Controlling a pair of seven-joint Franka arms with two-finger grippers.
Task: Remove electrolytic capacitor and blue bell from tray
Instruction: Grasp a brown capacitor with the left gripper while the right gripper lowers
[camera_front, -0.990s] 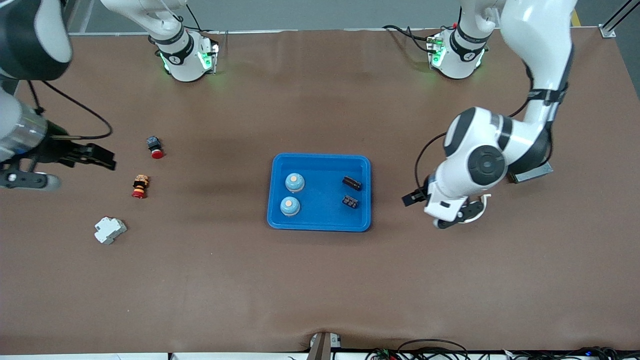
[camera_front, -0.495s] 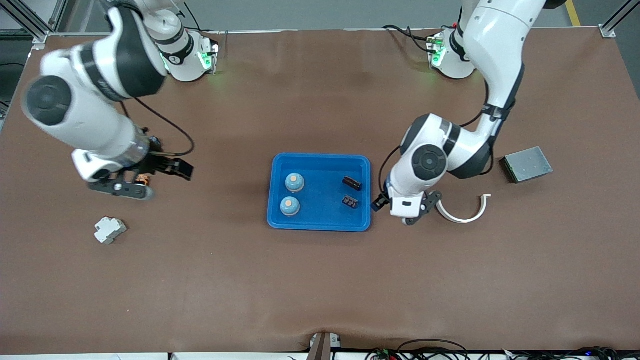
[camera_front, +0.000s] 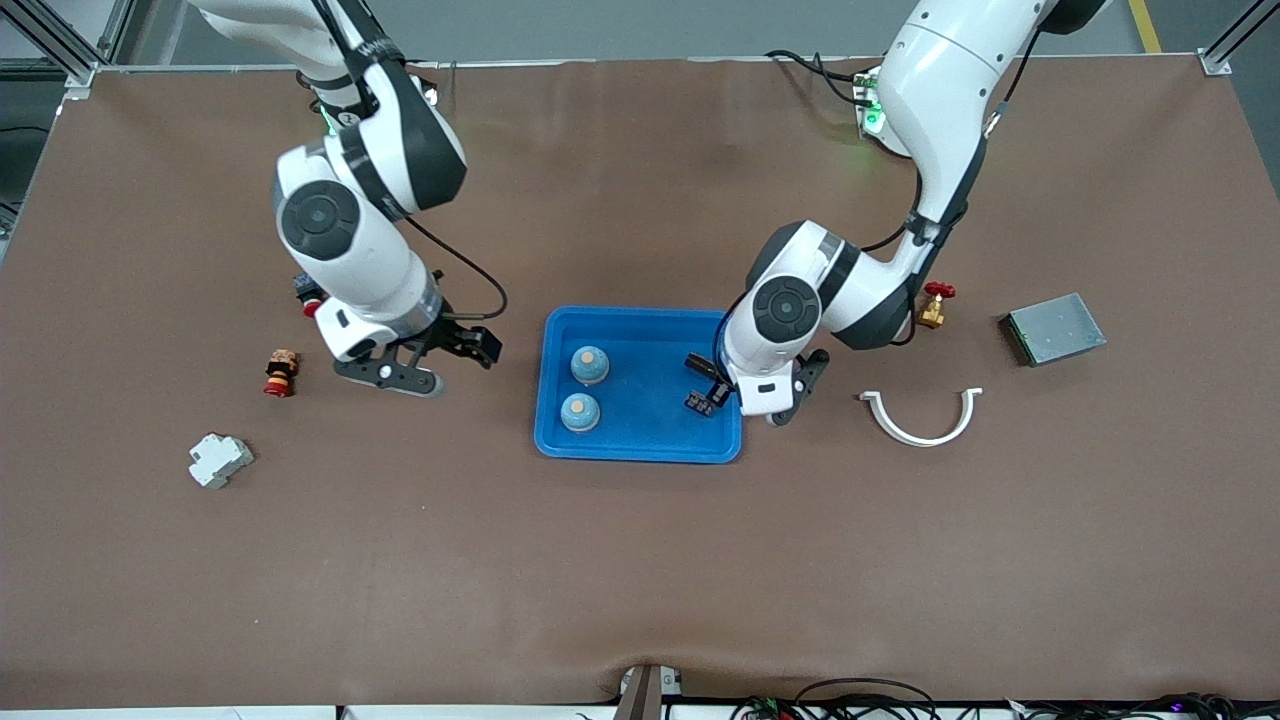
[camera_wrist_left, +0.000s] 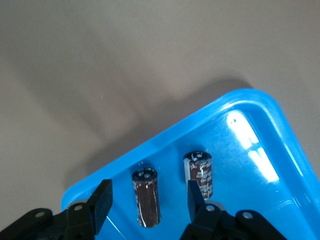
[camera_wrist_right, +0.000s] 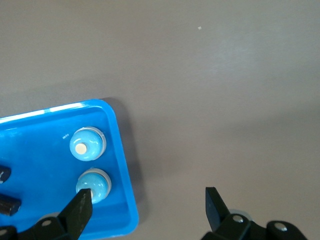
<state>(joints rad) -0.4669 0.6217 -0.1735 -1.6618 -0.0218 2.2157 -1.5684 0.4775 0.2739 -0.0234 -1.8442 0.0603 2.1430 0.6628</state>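
Blue tray (camera_front: 640, 448) holds two bells (camera_front: 589, 365), two capacitors (camera_wrist_left: 146, 197) — left pincer (camera_wrist_left: 147, 210) straddles one, ungripped; right pincer (camera_wrist_right: 147, 209) open.

The blue tray (camera_front: 640, 445) fills the frame's centre, its right end crowded by the left gripper (camera_front: 712, 385) (jaws apart); lower half lies open.

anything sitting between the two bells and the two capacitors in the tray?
No. In the front view, the stretch of blue tray floor between the bells and the capacitors is bare.
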